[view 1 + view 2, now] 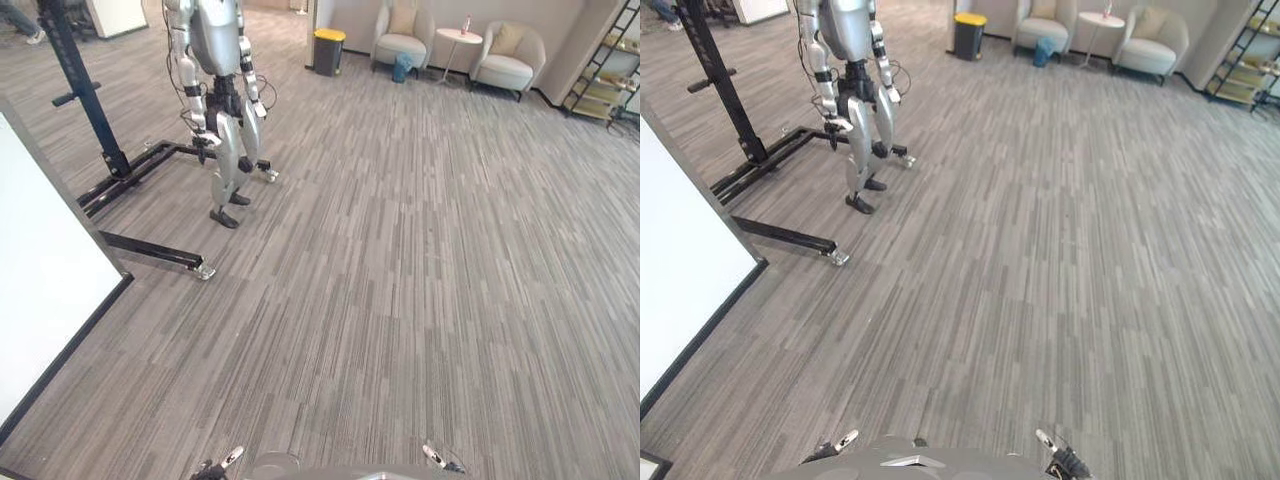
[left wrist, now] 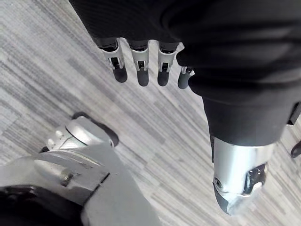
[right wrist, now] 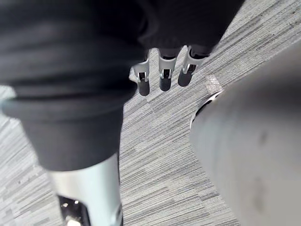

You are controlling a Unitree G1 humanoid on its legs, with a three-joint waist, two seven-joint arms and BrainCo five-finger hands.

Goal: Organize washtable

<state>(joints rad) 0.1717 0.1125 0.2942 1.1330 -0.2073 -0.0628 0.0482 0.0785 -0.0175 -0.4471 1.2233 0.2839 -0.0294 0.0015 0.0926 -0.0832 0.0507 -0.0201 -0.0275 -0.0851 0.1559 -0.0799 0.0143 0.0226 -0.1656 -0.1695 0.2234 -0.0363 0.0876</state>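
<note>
Hands: left hand (image 2: 143, 71) with fingers straight, empty, hanging above carpet (image 2: 51, 70); right hand (image 3: 164, 77) likewise straight-fingered, holding nothing. Left side: white panel (image 1: 40, 270). Far left: humanoid (image 1: 215, 40) at black stand (image 1: 85, 100). Far side: armchairs (image 1: 400, 45), bin (image 1: 328, 52).

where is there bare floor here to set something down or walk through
The widest bare stretch is the grey carpet in the middle and to the right, bordered by the white panel on the left and the armchairs at the far wall. Crowded: far left, where another humanoid robot stands by the black stand.
</note>
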